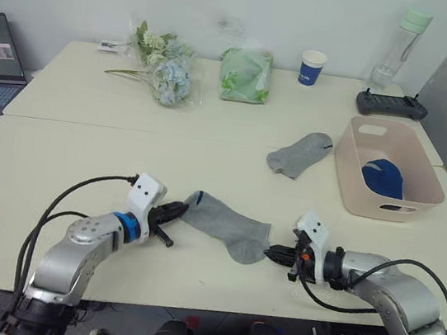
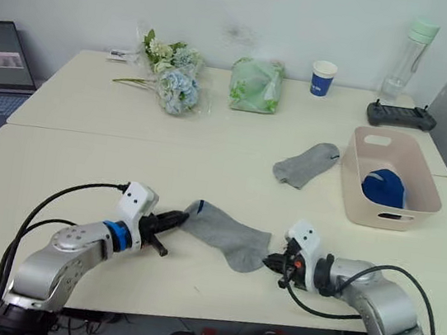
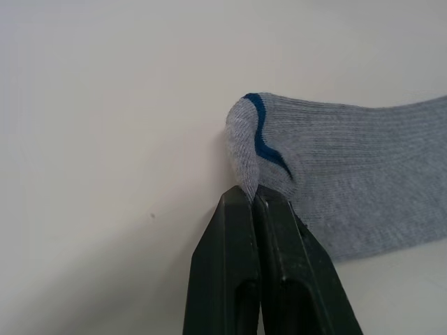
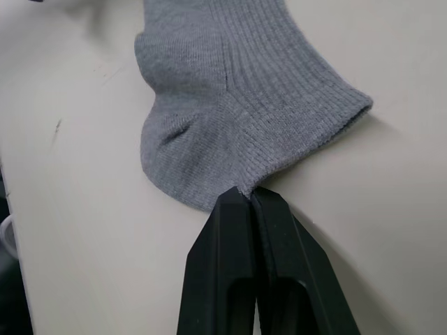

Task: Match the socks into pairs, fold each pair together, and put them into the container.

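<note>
1. Your left gripper [image 1: 174, 214] has its fingers pressed together on the toe end of the near grey sock [image 1: 228, 226], right by its dark blue stitch line [image 3: 264, 139]. That hold pins one end so the sock lies stretched flat.
2. Your right gripper [image 1: 275, 254] pinches the opposite end, at the edge between heel and ribbed cuff [image 4: 300, 105]. With both ends held, the sock looks ready to be carried or folded; I judge it will sag in the middle once lifted.
3. The second grey sock [image 1: 299, 154] lies flat at about 1 o'clock from the held one, just beside the pink tub [image 1: 422, 175]. It is free, so the grey pair is not yet matched.
4. The tub sits at 2 o'clock on the table, with a dark blue folded bundle [image 1: 384, 177] inside, probably the navy pair.
5. The paper cup [image 1: 312, 67], green wrapped bundle [image 1: 246, 75], flowers [image 1: 163, 63], water bottle [image 1: 399, 46] and black controller [image 1: 391, 104] stand along the far edge, well apart from your work.
</note>
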`<state>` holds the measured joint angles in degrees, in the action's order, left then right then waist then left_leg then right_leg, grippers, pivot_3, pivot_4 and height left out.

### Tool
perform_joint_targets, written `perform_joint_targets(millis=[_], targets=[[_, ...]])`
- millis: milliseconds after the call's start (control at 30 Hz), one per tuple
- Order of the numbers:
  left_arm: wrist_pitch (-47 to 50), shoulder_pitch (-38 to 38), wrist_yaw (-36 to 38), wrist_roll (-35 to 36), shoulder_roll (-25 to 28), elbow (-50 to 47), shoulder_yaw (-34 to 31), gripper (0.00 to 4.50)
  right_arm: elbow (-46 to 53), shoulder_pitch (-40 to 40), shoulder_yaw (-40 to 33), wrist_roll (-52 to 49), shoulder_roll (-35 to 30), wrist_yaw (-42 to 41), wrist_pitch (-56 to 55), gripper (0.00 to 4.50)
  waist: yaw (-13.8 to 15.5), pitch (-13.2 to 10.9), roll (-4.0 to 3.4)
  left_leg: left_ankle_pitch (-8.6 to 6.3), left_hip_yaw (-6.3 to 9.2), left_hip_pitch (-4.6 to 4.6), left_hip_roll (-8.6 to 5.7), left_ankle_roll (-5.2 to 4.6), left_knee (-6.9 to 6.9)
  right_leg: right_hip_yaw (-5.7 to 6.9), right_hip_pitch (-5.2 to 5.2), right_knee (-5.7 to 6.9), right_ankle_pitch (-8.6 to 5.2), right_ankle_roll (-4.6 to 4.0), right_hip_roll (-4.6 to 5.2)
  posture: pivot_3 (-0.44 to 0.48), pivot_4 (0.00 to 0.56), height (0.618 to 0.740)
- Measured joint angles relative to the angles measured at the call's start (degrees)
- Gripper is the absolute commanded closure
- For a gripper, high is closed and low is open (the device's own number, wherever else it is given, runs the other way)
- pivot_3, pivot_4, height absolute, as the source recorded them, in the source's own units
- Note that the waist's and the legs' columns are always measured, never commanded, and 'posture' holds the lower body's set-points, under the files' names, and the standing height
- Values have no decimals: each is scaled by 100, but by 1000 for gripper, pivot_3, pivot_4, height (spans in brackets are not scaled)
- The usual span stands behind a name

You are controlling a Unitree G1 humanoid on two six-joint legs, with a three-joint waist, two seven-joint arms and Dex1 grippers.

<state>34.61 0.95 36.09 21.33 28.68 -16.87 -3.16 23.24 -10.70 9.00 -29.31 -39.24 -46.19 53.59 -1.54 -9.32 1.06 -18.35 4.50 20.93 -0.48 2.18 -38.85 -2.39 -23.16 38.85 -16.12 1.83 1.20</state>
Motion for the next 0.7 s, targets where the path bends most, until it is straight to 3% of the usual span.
perform_joint_targets(millis=[267, 700], targets=[[253, -958, -567, 373, -659, -979, -44, 4500, -764, -453, -28, -107, -1149, -1628, -447, 4464, 5, -1, 2, 0, 2, -5, 2, -1, 0, 4, 6, 2, 0, 0, -4, 0, 150, 740], [-37, -1201, -1095, 275, -1125, -1036, 177, 4500, -1964, -1285, 573, 561, -528, -1860, -1114, 4464, 11, -1, 1, 0, -1, -4, 0, 0, -1, -1, 4, 2, 0, -1, -3, 0, 150, 740]])
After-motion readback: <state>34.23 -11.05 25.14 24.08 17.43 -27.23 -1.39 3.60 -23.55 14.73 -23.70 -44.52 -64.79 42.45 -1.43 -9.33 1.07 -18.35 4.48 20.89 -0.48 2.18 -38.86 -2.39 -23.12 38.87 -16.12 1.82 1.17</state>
